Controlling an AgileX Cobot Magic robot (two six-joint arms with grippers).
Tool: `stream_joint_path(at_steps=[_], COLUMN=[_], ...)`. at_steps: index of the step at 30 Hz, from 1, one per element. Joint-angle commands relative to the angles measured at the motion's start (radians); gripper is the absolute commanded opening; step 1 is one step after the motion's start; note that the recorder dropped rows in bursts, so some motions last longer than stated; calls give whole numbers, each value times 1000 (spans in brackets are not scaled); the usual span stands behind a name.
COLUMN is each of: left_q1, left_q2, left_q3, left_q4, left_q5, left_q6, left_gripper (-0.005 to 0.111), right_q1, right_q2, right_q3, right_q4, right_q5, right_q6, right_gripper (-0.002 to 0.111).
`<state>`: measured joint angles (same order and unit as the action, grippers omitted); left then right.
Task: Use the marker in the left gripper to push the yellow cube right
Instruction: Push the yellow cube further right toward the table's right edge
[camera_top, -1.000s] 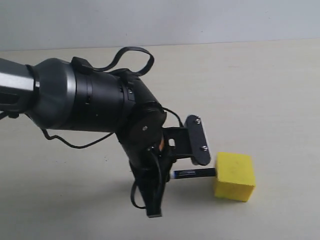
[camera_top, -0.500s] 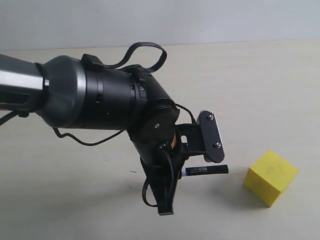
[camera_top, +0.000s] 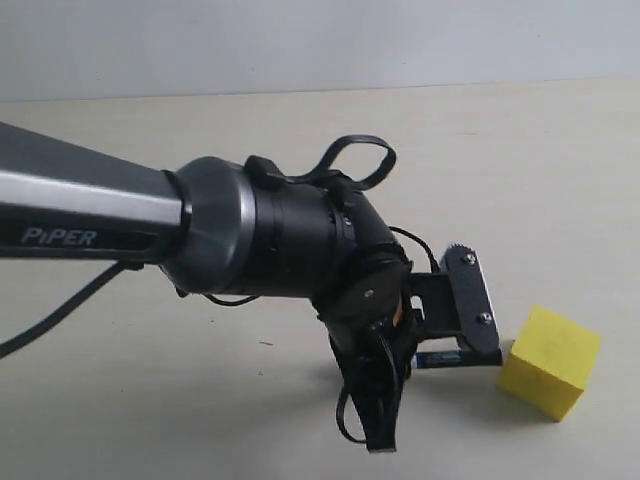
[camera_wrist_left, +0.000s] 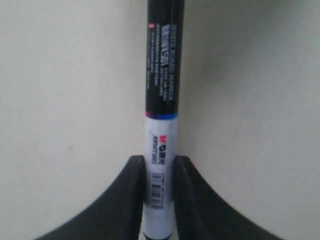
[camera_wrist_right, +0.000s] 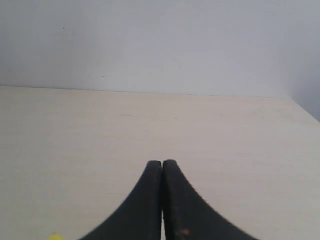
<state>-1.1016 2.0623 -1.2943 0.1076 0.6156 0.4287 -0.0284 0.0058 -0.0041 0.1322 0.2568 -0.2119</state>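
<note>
Pale beige worktop (camera_top: 300, 130). Low over it, bulky black left pincer (camera_wrist_left: 159, 162); black right pincer (camera_wrist_right: 162, 170) pressed together, empty. Bright yellow foam cube (camera_top: 548, 362) just right of the left pincer. Slim black-and-white marker (camera_wrist_left: 161, 100) pinched, aimed at cube; contact hidden. Pushing step, likely; next, steady level rightward sweep.

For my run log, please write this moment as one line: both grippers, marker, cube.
left gripper: shut on marker | yellow cube: beside marker tip, contact unclear | right gripper: shut

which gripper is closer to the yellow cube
Left. The left gripper holds the marker just beside the yellow cube; the right gripper is outside the exterior view, farther off.
</note>
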Motion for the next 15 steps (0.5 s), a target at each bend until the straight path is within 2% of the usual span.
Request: stream_joint_path(at_steps=[1,10,15], left_q1=[-56,-37,-35], left_q2=[-7,-7,-7], left_q3=[-8,-8,-8], left_q4=[-14,14,36], left_q5=[106,102,29], left_q6=[-8,-26,-53], left_gripper=[0,0,0], right_q1=[-6,-6,-6], right_q2=[-6,-6,-6], right_q3=[4,4,4], right_q4=[-1,-1,-1], right_q5=[-15,-15,-15], right_q6=[-1,-1,-1], right_gripper=[0,0,0])
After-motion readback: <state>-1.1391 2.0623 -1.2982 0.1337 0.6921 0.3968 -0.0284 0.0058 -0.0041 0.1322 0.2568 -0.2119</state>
